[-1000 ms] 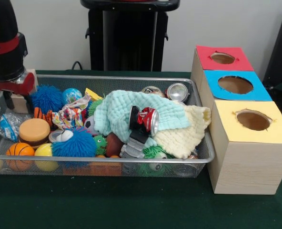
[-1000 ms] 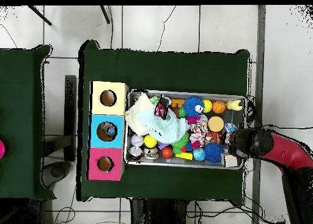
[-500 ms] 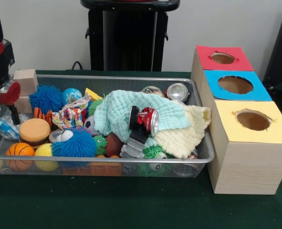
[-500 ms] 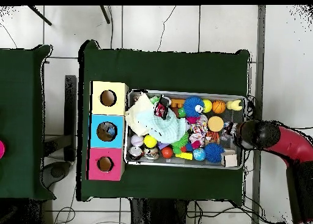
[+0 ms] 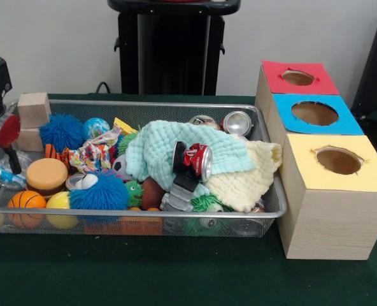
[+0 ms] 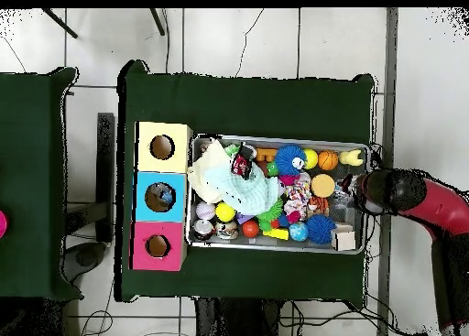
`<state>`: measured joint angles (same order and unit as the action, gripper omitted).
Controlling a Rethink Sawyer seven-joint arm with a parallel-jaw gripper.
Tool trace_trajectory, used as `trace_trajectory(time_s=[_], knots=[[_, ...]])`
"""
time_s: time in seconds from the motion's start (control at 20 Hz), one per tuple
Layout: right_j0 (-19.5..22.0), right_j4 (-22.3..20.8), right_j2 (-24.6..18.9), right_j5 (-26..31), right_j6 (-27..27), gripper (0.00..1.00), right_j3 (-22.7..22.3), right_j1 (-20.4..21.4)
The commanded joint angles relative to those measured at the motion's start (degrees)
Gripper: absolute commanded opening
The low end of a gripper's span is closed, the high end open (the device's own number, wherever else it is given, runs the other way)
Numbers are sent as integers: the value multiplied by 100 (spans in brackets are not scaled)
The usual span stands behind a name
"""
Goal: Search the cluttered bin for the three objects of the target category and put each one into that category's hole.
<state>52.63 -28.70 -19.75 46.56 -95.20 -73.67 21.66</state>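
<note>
Though cut off at the edge, the hand (image 5: 0, 150) over the bin (image 5: 176, 215) — fingers' state untellable

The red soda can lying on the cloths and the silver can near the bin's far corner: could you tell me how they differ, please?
The red soda can lies on its side atop the mint cloth, label showing; the silver can sits at the bin's back corner, mostly its top visible. The red soda can is fully exposed; the silver can is partly hidden behind the cloths. Both have shiny metal ends.
</note>
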Motion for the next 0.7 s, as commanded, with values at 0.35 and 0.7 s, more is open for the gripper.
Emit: trace_trajectory(time_s=[0.35,0.7], knots=[[-191,-63,-485,216,1012,100,256,-374],[-345,-278,-409,-7,1036,100,293,-541]])
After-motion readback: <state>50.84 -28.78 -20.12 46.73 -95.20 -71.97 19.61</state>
